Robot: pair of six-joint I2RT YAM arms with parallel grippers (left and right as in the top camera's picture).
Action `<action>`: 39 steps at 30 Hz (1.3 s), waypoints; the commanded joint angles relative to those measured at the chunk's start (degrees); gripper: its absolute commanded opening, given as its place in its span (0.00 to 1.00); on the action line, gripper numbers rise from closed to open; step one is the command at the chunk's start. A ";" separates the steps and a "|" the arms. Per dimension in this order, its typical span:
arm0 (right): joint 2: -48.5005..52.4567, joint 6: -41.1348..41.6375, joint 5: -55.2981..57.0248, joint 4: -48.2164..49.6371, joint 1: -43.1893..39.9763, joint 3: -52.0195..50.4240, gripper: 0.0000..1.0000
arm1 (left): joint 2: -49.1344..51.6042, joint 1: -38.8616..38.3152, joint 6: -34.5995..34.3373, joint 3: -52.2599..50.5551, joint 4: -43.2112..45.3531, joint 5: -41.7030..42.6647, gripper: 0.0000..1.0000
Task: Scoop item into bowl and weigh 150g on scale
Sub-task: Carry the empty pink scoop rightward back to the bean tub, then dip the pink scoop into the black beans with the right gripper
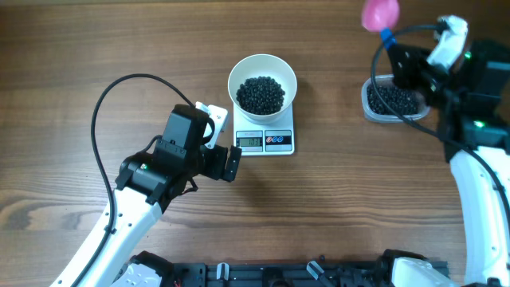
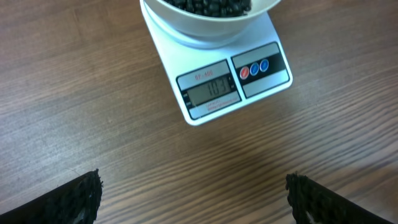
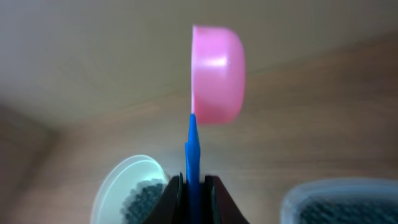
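On the bench (image 1: 80,48): 1 bowl (image 1: 233,84) of beads (image 1: 260,94) on 1 scale (image 1: 264,142), 1 tub (image 1: 368,108); left pincer (image 2: 193,190) spread wide, right pincer (image 3: 191,186) gripping 1 scoop (image 3: 216,74).

The left arm reaches in from the left side with its elbow bent. Its end effector (image 1: 225,142) hovers above the table, pointing steeply down, both fingers (image 2: 74,202) spread wide with nothing between them. The right arm stretches far along the right side, wrist raised, its end effector (image 3: 193,196) pinched tight on the scoop (image 3: 216,74) handle.
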 commanded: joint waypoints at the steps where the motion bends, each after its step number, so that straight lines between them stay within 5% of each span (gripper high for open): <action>1: -2.73 -18.25 3.93 -8.04 -3.02 -0.11 0.04 | 0.22 0.26 0.72 -0.52 0.17 -0.50 1.00; 7: -6.82 -32.15 24.39 -14.78 -3.54 -0.11 0.04 | 0.22 0.26 0.70 -0.52 0.17 -0.50 1.00; 12: -4.98 -40.57 26.77 -21.00 -3.54 -0.13 0.04 | 0.22 0.26 0.70 -0.52 0.17 -0.50 1.00; 39: 7.30 -40.26 26.77 -22.23 -3.54 -0.24 0.04 | 0.22 0.26 0.70 -0.52 0.15 -0.50 1.00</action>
